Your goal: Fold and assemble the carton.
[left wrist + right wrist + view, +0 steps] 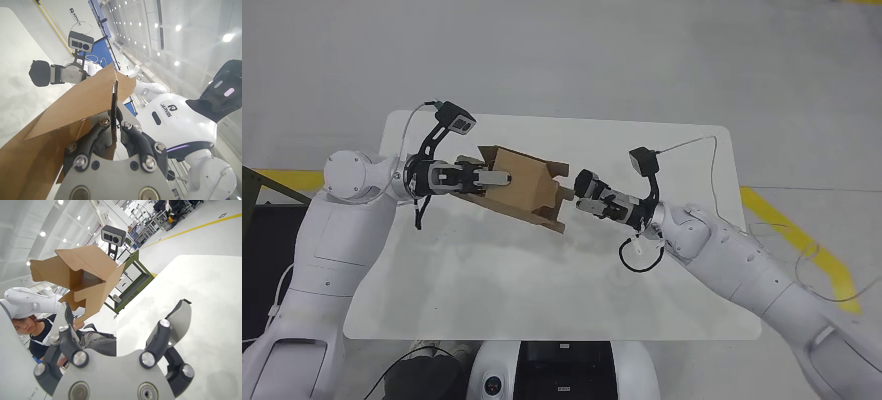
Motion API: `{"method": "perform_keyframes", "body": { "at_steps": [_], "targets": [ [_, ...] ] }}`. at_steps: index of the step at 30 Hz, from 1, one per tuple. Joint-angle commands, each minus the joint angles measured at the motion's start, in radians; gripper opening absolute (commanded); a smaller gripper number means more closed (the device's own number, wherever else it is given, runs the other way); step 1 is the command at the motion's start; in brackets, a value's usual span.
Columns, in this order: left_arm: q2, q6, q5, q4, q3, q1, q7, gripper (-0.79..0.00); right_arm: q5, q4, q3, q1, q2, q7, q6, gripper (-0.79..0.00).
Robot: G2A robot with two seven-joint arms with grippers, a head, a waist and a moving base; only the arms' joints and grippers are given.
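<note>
Counts: one carton [525,183], two grippers, one white table [542,290].
Carton: brown corrugated board, partly opened into a tube with loose flaps at both ends. In the top view it sits over the far half of the table, left of centre and slanted. Its lowest flap hangs clear of the tabletop.
Left gripper [500,178]: pinched tight on the edge of one upright carton panel [85,98]. In its wrist view, both fingers of the gripper [115,115] press the cardboard between them.
Right gripper [580,192]: spread wide with nothing in its grasp, just off the carton's right end.
Right wrist view: the carton's open end [85,279] faces the gripper [122,311]. A lower flap corner comes just beside one of the fingers [65,313]; contact cannot be judged.
Edges: the carton stays inside the table's outline, nearer the far edge than the near one.
Open room: the widest stretch of tabletop lies between the carton and the near edge, with more behind the right gripper.
</note>
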Motion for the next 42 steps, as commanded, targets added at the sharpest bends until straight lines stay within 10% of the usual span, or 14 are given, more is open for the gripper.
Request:
{"method": "perform_keyframes", "body": {
  "at_steps": [1, 42],
  "targets": [
    [0.000, 0.000, 0.000, 0.000, 0.000, 0.000, 0.000, -0.785, 0.000, 0.000, 0.000, 0.000, 0.000, 0.000, 0.000, 0.000],
    [-0.020, 0.044, -0.045, 0.015, 0.026, -0.020, 0.033, -0.785, 0.113, 0.001, 0.145, -0.104, -0.092, 0.239, 0.075, 0.000]
  ]
}}
